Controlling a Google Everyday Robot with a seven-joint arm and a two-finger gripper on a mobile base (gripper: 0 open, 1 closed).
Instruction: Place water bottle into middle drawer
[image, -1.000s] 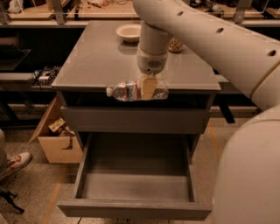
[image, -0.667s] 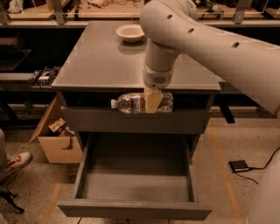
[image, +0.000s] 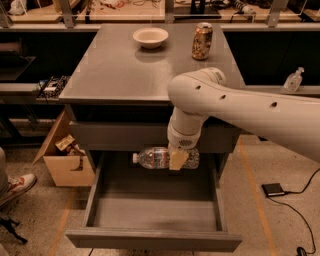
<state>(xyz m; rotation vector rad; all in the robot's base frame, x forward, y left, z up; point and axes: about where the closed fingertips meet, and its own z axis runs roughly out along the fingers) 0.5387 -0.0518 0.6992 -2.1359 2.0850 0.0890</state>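
Note:
The water bottle (image: 156, 157) is clear and ribbed, with a white cap pointing left and a coloured label band. It lies on its side in the air, held by my gripper (image: 178, 159), which hangs from the white arm and is shut on its right half. The bottle hovers over the back part of the open middle drawer (image: 153, 214), a wide shallow grey box pulled out toward the camera with a bare floor. The bottle is just below the closed grey drawer front (image: 120, 136) above.
On the grey cabinet top (image: 115, 70) stand a white bowl (image: 150, 36) and a gold-patterned can (image: 202, 41). A cardboard box (image: 65, 160) sits on the floor at left, with a shoe (image: 15, 186) beside it. A black pad with a cable (image: 273, 189) lies at right.
The arm has lowered the bottle from the cabinet top's front edge down past the upper drawer front, and it now hangs over the open drawer.

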